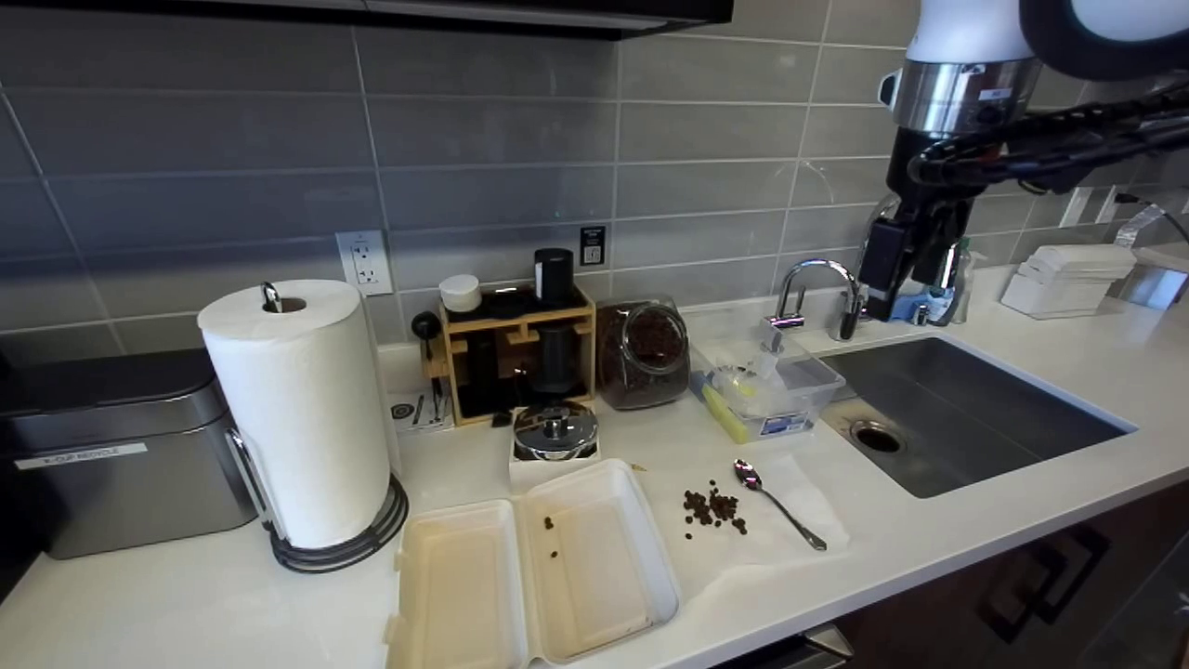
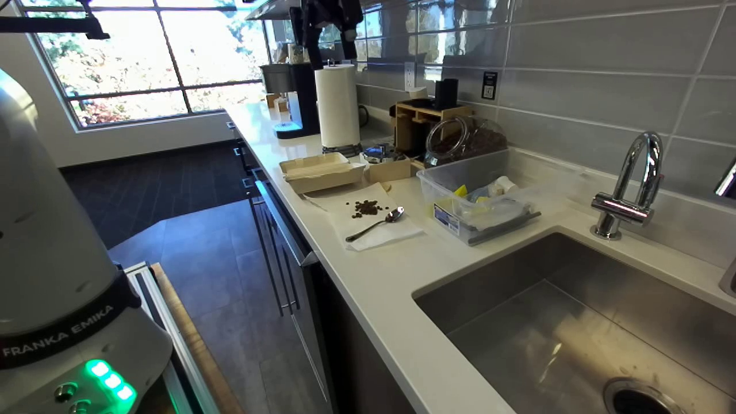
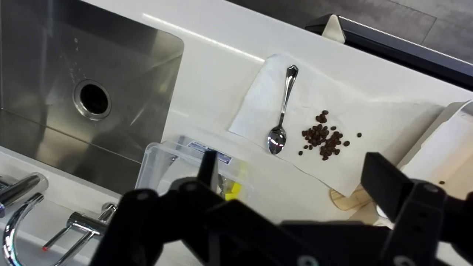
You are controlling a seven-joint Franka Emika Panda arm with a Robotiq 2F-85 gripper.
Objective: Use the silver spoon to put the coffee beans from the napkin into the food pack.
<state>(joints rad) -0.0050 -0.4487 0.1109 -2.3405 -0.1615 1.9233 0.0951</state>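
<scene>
The silver spoon (image 1: 747,475) lies on the white napkin (image 1: 806,492), its bowl towards the wall; it also shows in the wrist view (image 3: 277,139). The dark coffee beans (image 1: 712,507) lie in a loose pile on the napkin beside the spoon, also in the wrist view (image 3: 317,135). The white food pack (image 1: 594,581) lies open next to the napkin, with a few beans in one half; its edge shows in the wrist view (image 3: 452,147). My gripper (image 1: 908,279) is open and empty, high above the counter; its spread fingers (image 3: 293,164) show in the wrist view.
A clear plastic bin (image 2: 460,215) stands beside the napkin. The sink (image 1: 985,418) and faucet (image 2: 627,190) are beyond it. A round metal dish (image 1: 555,430), a bean jar (image 1: 643,353), a wooden organizer (image 1: 520,325) and a paper towel roll (image 1: 302,418) stand along the wall.
</scene>
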